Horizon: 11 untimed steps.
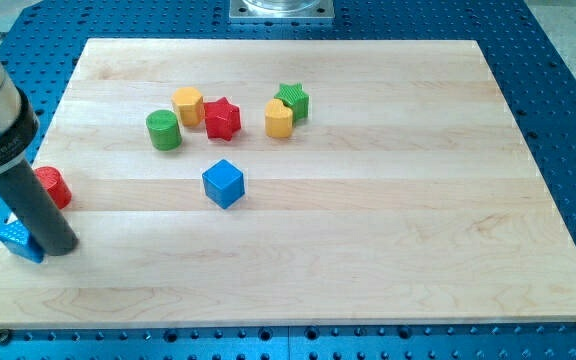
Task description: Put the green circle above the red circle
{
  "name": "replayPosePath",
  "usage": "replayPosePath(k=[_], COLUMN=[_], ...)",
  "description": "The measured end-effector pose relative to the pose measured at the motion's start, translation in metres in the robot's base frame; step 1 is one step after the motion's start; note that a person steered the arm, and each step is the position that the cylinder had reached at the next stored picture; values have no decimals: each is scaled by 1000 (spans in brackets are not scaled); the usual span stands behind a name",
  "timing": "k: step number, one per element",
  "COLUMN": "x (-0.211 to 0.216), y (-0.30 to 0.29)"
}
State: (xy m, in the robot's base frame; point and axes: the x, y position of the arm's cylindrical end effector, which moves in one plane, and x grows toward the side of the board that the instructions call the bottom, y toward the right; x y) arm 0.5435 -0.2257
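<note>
Wooden board (388, 250) fills most of the view. My tip (56, 247) is a bare rod w/ nothing held, down at board's left edge, touching a blue block (18, 240), shape unclear, w/ red circle (54, 187) just above it. Blue cube (223, 183) near board's centre. Green circle (164, 130) toward board's top-left, beside yellow block (188, 105) & red star (222, 118). Second yellow block (279, 118) touches green star (294, 100).

Bright, even overhead light, soft short shadows, sharp focus, faint board (368, 200) sheen.
</note>
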Motion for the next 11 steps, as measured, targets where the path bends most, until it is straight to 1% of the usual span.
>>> replayPosePath(k=[1, 2, 3, 4, 5, 6, 7, 8, 9, 10, 11], x=[-74, -129, -157, -162, -126, -124, -148, -206, -190, -144, -140], y=[49, 125, 119, 56, 35, -7, 11, -11, -77, -74, -48])
